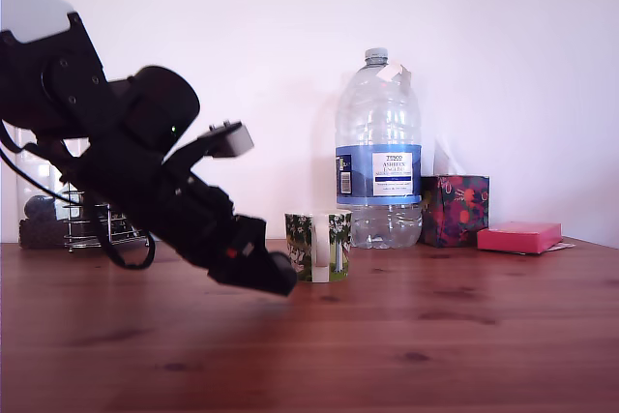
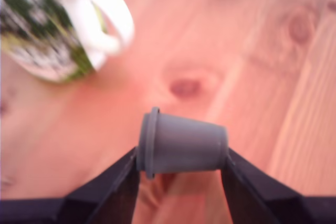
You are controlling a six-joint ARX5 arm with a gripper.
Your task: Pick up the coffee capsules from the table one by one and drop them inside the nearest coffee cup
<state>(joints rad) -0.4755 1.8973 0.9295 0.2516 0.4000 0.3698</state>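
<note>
Here's the table [image 1: 435, 336], broad reddish-brown wood with dark knots, filling the whole lower part of the exterior view. The black arm [image 1: 126, 152] sweeps in from the upper left of that frame, slanting down toward the centre. Behind it all, just right of centre against the pale wall, stands the tall clear water bottle [image 1: 378, 162] with its blue label. At the arm's end, the gripper [image 1: 279, 280] hangs low over the wood at centre frame, its tip overlapping the cup's edge on the exterior view's left.

Right of the bottle sits a dark floral box [image 1: 455, 210], and beyond that a flat pink box [image 1: 518, 236], both far back on the table. A wire rack [image 1: 92, 224] peeks out at the left edge behind the arm.

Now the coffee cup [image 1: 319, 247]: tree-printed, white handle facing the camera, upright at dead centre, just in front of the bottle.

And the wrist view has the prize: a grey-looking capsule [image 2: 184, 145] lying sideways, pinched end to end, rim against one black finger [image 2: 113, 187], narrow base against the other. The blurred cup is near, not touching. Whether the capsule is clear of the wood, I can't tell.
</note>
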